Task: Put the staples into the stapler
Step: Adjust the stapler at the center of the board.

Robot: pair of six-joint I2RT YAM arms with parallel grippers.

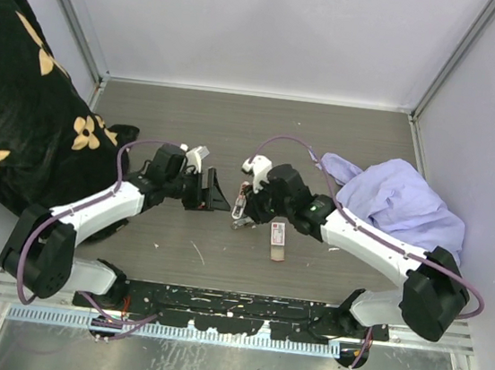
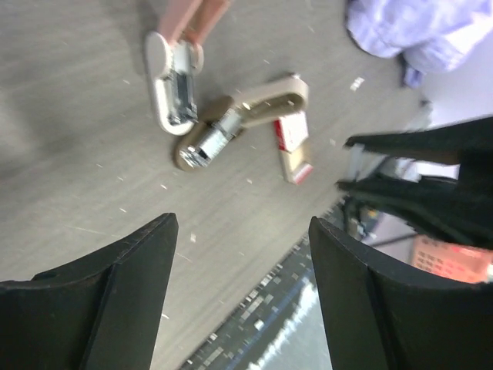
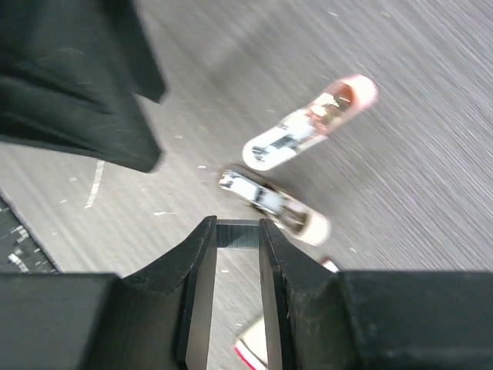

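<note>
The stapler [image 1: 243,210] lies opened on the dark table, its beige top [image 2: 173,85] swung away from the metal magazine [image 2: 208,142]. Just right of it lies the staples box [image 1: 278,236], red and white, with its tan tray [image 2: 296,166] slid partly out. My left gripper [image 2: 243,223] hovers open and empty left of the stapler. My right gripper [image 3: 237,227] hangs over the magazine [image 3: 266,199], shut on a thin grey ribbed staple strip [image 3: 237,235] at its fingertips. A corner of the box [image 3: 254,354] shows below its jaws.
A lavender cloth [image 1: 399,204] is heaped at the right under the right arm. A black floral cloth [image 1: 26,77] covers the left side. The slotted metal rail [image 1: 232,314] runs along the near edge.
</note>
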